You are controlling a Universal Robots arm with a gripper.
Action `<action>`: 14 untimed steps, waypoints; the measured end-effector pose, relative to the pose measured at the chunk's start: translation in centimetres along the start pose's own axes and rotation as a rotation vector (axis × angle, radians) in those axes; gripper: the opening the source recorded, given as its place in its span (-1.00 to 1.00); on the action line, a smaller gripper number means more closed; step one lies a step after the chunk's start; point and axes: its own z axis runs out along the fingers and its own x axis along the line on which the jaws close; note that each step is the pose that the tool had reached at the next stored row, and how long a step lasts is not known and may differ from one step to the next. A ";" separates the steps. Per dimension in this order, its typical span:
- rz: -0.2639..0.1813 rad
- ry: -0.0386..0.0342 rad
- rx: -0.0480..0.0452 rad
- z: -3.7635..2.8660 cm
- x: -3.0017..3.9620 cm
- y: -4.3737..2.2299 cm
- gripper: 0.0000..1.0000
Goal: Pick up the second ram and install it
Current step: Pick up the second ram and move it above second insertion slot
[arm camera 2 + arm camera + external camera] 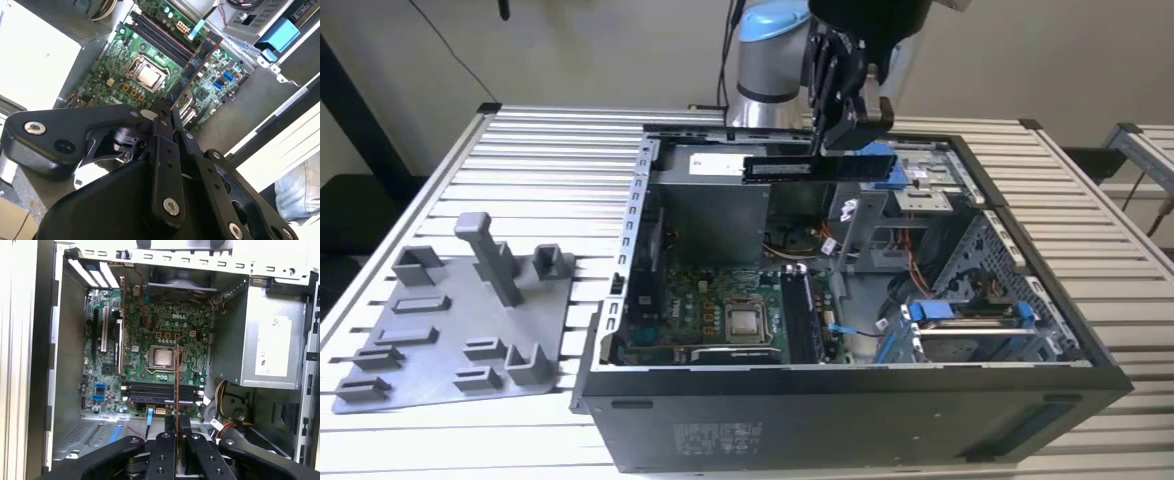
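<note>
**Exterior view:** The arm's claw (pixel 835 148) pinches the second ram (pixel 781 168) by its upper edge, holding the stick level and on edge in the air above the open computer case (pixel 854 410). Well below the claw lies the green motherboard (pixel 707 305) with its bare processor (pixel 747 322). Well apart from the claw, toward the exterior view's left, a grey plastic tray (pixel 460 320) of upright blocks rests on the slatted table (pixel 547 150).

**Second wrist view:** The claw's fingers (pixel 162 135) are clamped on the ram (pixel 200 55), which is seen at a slant and reaches away from them over the motherboard (pixel 115 80). The processor (pixel 148 75) sits beneath the claw, beside the stick's line.

**First wrist view:** The ram (pixel 177 375) projects from the claw (pixel 177 427), its thin edge crossing the dark memory slots (pixel 155 390) far below. The processor (pixel 162 356) lies just beyond them, and the grey power supply (pixel 267 345) stands off to one side.
</note>
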 end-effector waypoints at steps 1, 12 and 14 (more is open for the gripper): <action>0.000 -0.0001 0.0000 0.05 -0.26 -0.02 -0.72; 0.000 0.0001 -0.0001 0.49 -2.81 -0.20 -0.72; 0.000 0.0000 0.0000 0.56 -3.18 -0.23 -0.72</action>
